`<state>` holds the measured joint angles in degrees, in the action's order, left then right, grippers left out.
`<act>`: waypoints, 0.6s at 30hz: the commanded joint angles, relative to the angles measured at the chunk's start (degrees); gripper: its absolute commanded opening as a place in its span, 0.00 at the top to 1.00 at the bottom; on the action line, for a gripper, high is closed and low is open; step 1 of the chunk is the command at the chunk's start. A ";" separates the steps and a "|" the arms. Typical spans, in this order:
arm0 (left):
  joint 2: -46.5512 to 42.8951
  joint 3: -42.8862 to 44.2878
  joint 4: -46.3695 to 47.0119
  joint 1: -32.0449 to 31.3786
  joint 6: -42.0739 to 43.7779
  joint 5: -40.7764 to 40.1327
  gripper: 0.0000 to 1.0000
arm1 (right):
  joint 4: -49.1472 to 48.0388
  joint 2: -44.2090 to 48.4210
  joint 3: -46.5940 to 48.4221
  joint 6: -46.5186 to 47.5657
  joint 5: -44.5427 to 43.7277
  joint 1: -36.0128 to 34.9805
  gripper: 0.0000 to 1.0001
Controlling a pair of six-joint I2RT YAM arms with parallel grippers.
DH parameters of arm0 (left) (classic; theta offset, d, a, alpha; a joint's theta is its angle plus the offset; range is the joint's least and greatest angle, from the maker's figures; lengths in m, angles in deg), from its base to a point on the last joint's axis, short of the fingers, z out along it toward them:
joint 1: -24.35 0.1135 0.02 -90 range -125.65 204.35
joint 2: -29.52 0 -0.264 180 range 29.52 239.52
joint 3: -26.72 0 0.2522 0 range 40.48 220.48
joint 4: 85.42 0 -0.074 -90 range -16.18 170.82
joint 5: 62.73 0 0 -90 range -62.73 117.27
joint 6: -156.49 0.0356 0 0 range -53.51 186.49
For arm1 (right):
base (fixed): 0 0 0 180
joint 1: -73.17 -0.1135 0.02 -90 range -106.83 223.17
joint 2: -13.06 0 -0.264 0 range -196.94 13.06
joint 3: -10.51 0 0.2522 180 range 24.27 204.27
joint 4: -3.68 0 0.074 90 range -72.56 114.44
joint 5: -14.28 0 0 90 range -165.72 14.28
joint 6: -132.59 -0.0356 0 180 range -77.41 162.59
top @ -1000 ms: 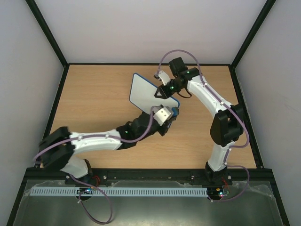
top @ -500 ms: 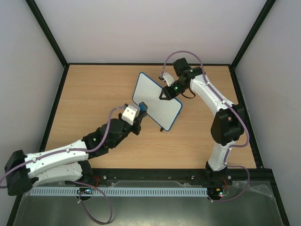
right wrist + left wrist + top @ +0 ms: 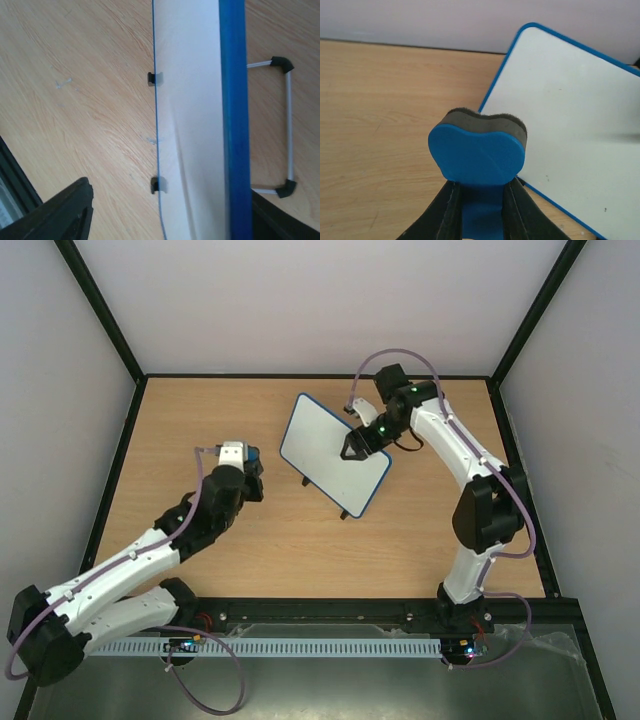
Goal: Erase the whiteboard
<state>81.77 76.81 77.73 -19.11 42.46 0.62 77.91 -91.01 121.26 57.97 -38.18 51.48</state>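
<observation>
The whiteboard [image 3: 335,452] stands tilted on its two black feet at mid-table, its white face blank but for tiny specks in the left wrist view [image 3: 570,115]. My left gripper [image 3: 243,466] is to the left of the board and apart from it. It is shut on the blue-and-black eraser [image 3: 477,150], which is pinched between both fingers [image 3: 451,210]. My right gripper [image 3: 358,442] sits over the board's top edge. In the right wrist view the blue rim [image 3: 232,120] runs between the jaws, which stand wide, and the left finger [image 3: 60,215] is well off the board.
The wooden table [image 3: 200,430] is enclosed by white walls and a black frame [image 3: 120,470]. A wire stand [image 3: 287,125] props the board from behind. A white slotted strip [image 3: 300,648] runs along the near edge by the arm bases.
My left arm has swept the eraser across the board from its lower right to its left edge, then pulled back left, clear of it. The board and right gripper have shifted only slightly.
</observation>
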 commanded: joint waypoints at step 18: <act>21.29 25.61 -38.80 10.27 -7.92 23.73 0.94 | 6.99 12.26 -1.94 9.76 7.12 16.81 0.22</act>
<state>100.02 99.68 47.13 -9.32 34.30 18.74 82.85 -82.12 122.99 64.61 -35.50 62.67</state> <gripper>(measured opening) 0.165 0.776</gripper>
